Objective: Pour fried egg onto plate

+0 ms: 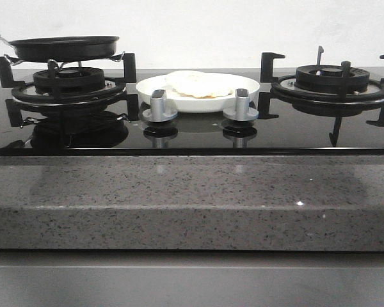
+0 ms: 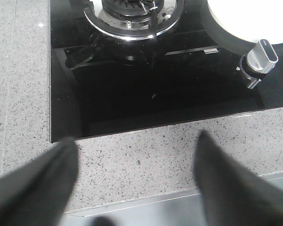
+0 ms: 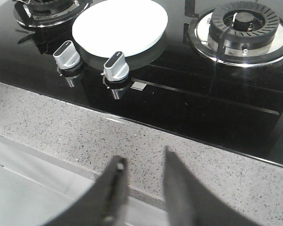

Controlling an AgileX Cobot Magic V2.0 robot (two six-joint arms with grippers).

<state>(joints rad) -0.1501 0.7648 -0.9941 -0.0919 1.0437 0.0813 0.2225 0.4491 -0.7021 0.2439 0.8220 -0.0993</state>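
Egg [image 1: 193,84] lies flat on plate [image 1: 243,99], long axis running left-right.

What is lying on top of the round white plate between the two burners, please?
On the round glossy white plate lies the pale fried egg, its white folded over. The yolk cannot be seen, and the right wrist view is too overexposed to show anything on the plate.

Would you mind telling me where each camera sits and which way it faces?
Front view: low at the counter edge, facing forward at the plate and pan; no arm shows.
Left wrist view: above the counter, facing the left burner; left gripper open.
Right wrist view: above the counter, facing the right burner; right gripper slightly open.
All share the plate and knobs.
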